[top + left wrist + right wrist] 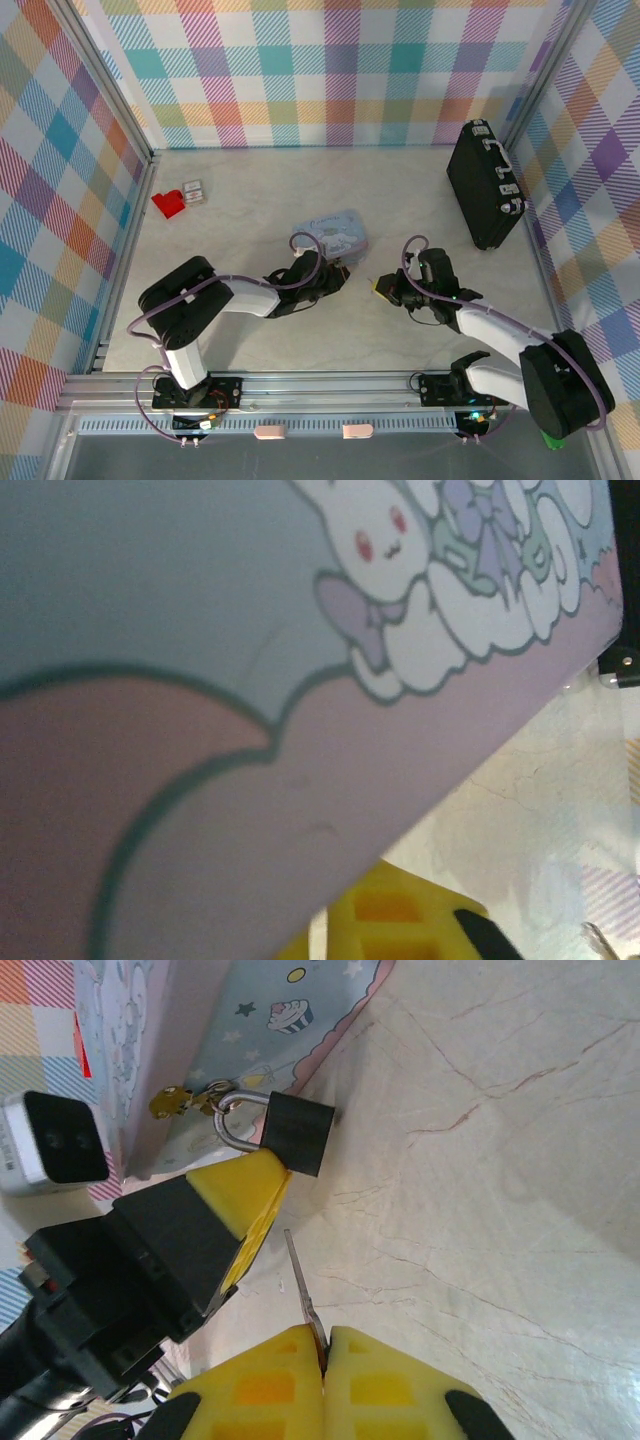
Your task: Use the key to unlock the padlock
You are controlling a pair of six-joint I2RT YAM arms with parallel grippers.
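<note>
The padlock (297, 1136) has a dark body and a silver shackle (232, 1125). The shackle hangs through a brass hasp on the pastel cartoon tin (290, 1020). My right gripper (325, 1337) is shut on the key (303, 1290); its thin blade points up towards the padlock and stops short of it. My left gripper (280, 1170) comes in from the left, its yellow fingers together and their tip against the padlock body. From above, both grippers meet just in front of the tin (335, 232). In the left wrist view one yellow finger (400, 920) shows under the tin lid (300, 680).
A black briefcase (485, 185) stands at the back right. A red plastic piece (168, 204) and a small box (193, 192) lie at the back left. Plaid walls close off three sides of the marbled table (400, 190).
</note>
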